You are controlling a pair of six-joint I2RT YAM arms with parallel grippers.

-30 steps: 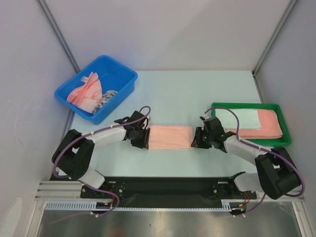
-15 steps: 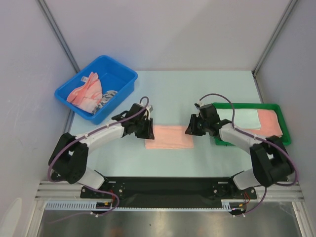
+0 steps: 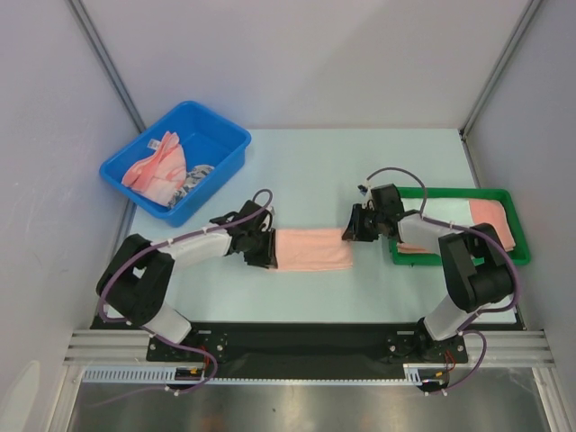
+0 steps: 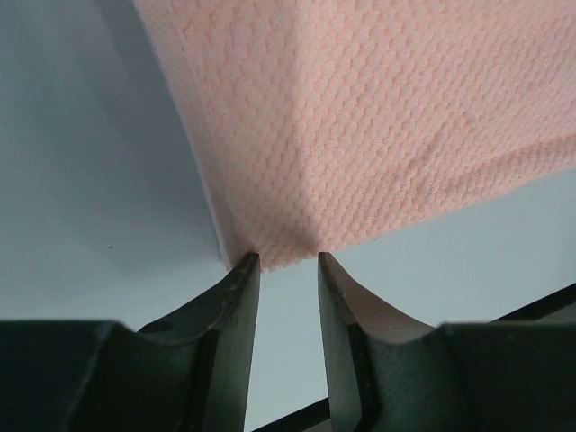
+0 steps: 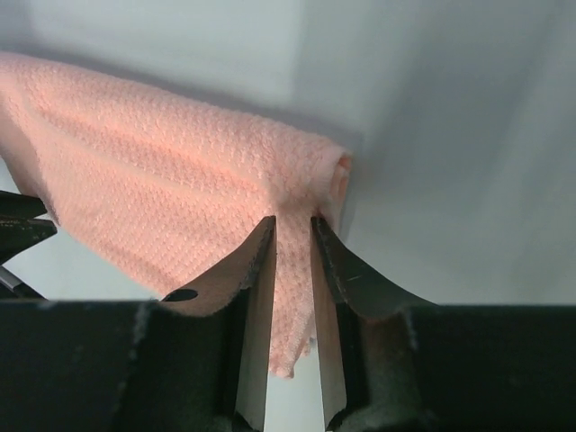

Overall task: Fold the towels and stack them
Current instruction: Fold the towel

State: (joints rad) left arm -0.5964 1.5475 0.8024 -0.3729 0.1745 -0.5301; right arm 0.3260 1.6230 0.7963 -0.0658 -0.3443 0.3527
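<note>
A salmon-pink towel (image 3: 312, 249) lies folded in a strip at the table's middle, between my two grippers. My left gripper (image 3: 269, 249) is at its left end. In the left wrist view the towel (image 4: 378, 117) lies flat at the left gripper's (image 4: 281, 258) tips, which are parted at its edge. My right gripper (image 3: 349, 229) is at the right end. The right wrist view shows the right gripper (image 5: 292, 220) slightly open over the end of the towel (image 5: 162, 171), which lies on the table.
A green tray (image 3: 450, 192) at the right holds a folded pale mint towel (image 3: 447, 209) and a folded pink one (image 3: 495, 216). A blue bin (image 3: 220, 119) at the back left holds loose towels (image 3: 157, 166). The right arm reaches across the tray's left end.
Both grippers swung away from me, then the left came back nearer. The right gripper now sits further back, near the tray's corner.
</note>
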